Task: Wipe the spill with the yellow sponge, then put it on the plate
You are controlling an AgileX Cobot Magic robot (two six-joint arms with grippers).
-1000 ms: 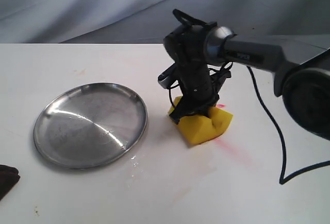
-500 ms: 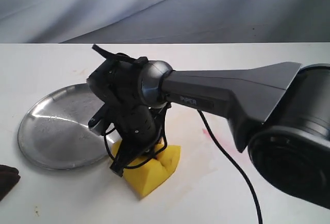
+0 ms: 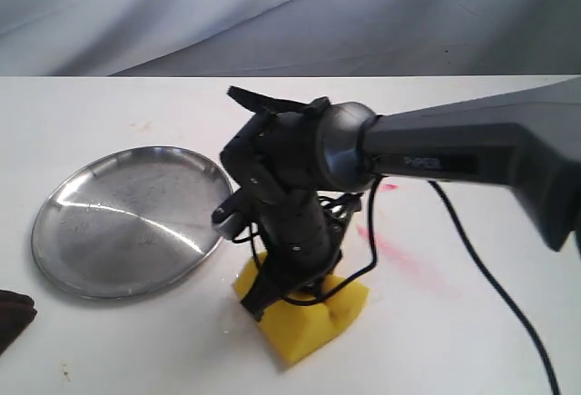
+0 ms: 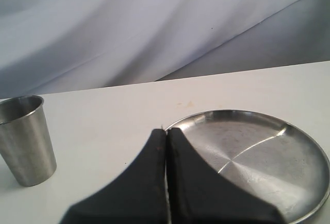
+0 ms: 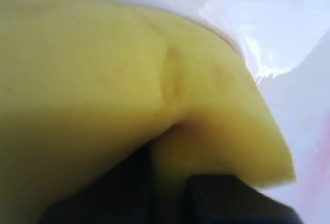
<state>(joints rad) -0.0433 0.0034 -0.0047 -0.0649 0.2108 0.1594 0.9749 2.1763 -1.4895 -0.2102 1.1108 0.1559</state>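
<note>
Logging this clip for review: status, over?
Right gripper shut on yellow sponge, pressing it to table beside plate. Left gripper shut, holding nothing. Plate bare; path unobstructed.

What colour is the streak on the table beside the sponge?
The streak beside the yellow sponge is pale pink-red; the exterior view shows it best.

Plate point(image 3: 118, 232) on tabletop point(image 3: 109, 350), left half. Sponge point(image 3: 313, 327) on tabletop at plate's 4 o'clock, near rim. Right tool point(image 3: 295, 293) atop sponge. Streak point(image 3: 399, 259) at sponge's 2 o'clock.
</note>
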